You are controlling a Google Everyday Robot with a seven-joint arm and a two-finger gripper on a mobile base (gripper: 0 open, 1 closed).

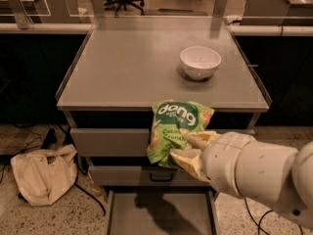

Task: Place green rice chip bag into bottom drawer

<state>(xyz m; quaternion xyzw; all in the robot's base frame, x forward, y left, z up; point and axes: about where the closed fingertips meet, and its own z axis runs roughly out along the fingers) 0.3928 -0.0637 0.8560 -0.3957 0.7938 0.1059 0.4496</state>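
beige cloth sack (43,173): slumped on the floor left of the cabinet, well apart from the drop path; no likely trouble short of a hard leftward bounce.
cabinet top (132,67): flat grey surface behind and above the held bag; front lip level with the bag's dark top band, a possible snag if lifted or pushed inward.
bottom drawer (129,219): pulled open, grey floor directly below the bag; thin side walls, front edge cut off from view, so hard to judge how far forward a landing could safely go.
middle drawer handle (161,178): dark loop just under the bag's lower edge; likeliest catch point on a straight descent close to the cabinet face.
green rice chip bag (178,124): held in the air against the upper drawer fronts, above the open drawer; crinkly and slick, gripped only low on its right side, so liable to swing, twist or slide loose.
gripper (188,150): at the bag's lower right, jaws pinching the pouch between pale fingers (196,139); if let go from this height, risk of an edge-on landing, a lean on a side wall or a tumble over the front; probably safer drawn outward, then lowered.
white bowl (200,61): on the cabinet top, well apart; unlikely to be touched.
arm (259,173): bulky, reaching in from the right near the cabinet's front corner; might bump the drawer fronts on the way down.
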